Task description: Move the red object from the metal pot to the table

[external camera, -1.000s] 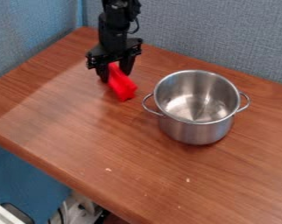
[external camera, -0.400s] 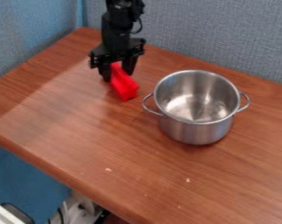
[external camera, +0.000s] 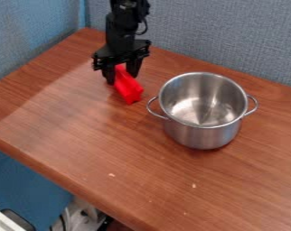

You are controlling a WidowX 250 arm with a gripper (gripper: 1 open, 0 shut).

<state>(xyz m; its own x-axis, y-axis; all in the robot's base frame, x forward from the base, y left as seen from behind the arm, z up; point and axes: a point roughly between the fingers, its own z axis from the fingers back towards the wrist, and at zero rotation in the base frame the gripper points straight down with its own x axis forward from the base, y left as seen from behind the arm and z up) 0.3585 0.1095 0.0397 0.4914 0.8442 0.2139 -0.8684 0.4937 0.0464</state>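
The red object [external camera: 126, 86] is a small bright red block lying tilted on the table [external camera: 63, 122], just left of the metal pot [external camera: 203, 109]. Its upper end sits between the fingers of my black gripper [external camera: 117, 70], which points steeply down and is shut on it. The block's lower end rests on or just above the wood; I cannot tell which. The shiny pot stands upright with its two loop handles showing, and its inside is empty. The gripper is clear of the pot's rim.
A blue-grey wall runs behind the table. The table's front and left edges drop off to the floor, where some clutter shows at the bottom.
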